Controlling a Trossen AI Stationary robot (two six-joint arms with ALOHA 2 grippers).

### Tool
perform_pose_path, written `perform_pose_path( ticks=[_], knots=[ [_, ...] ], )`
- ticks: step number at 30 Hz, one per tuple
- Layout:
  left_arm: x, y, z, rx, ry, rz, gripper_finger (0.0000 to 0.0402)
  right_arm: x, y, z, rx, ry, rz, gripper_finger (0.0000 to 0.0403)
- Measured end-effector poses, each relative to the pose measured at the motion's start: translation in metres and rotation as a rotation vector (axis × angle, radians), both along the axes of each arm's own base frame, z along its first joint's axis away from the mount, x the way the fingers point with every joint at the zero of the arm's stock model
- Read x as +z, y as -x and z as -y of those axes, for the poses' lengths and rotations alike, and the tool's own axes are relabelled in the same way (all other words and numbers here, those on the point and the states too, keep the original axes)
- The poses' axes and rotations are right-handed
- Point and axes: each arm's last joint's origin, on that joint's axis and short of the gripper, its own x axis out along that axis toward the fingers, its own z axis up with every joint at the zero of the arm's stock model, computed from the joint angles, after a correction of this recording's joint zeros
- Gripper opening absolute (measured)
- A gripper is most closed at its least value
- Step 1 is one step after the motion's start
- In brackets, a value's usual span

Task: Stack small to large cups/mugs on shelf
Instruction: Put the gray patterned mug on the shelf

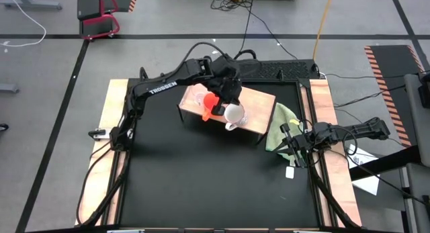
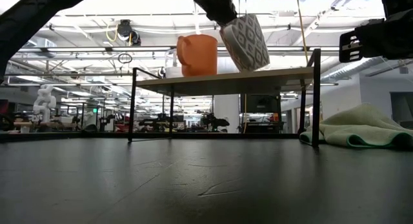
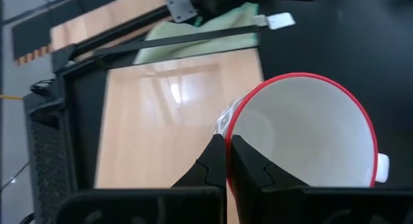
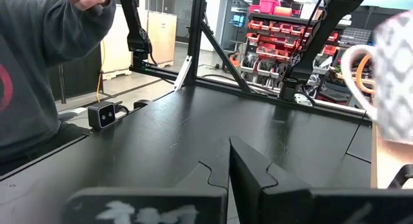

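Matte black covers the bench [image 1: 201,179], edged by pale wooden strips. In the high view's upper centre stands the shelf [image 1: 259,102], a smooth light wooden board on thin black metal legs. Going left to right across it: what seems to be the small clear cup [image 1: 193,97], hard to make out against the wood; then the glossy orange-red mug [image 1: 210,103], a rounded cylinder standing upright on the board in the low view [image 2: 197,54]; then the white mug [image 1: 233,114], touching or just beside the orange one. The white mug carries a dark diamond-like pattern on its outside and a red line around its rim [image 3: 303,130], with a plain white inside. It hangs tilted, bottom edge at the board, in the low view [image 2: 246,42]. The left gripper [image 1: 227,99] pinches this mug's rim, one finger inside and one outside, pressed close on the wall.

Farther right, a soft, crumpled pale green cloth [image 1: 281,125] lies on the bench beside the shelf. The right gripper [image 1: 290,147] hovers by the cloth, fingers pressed together on nothing.
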Motion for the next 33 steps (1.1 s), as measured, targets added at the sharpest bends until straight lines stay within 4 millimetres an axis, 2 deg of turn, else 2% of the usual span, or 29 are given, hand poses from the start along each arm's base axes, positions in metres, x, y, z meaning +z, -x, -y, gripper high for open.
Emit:
perform_pose_path(
  ticks=[12,25,33],
  knots=[
    [0.003,0.001,0.054,-0.085,-0.038,-0.083,0.0003,0.0,0.0,0.0,0.0,0.0,-0.001,0.0],
    [-0.001,0.005,0.1,-0.155,0.0,-0.192,0.0003,0.0,0.0,0.0,0.0,-0.008,-0.004,0.0],
    [-0.03,-0.001,0.132,-0.229,0.017,-0.27,0.0003,0.0,0.0,0.0,0.0,-0.008,-0.004,0.0]
  ],
)
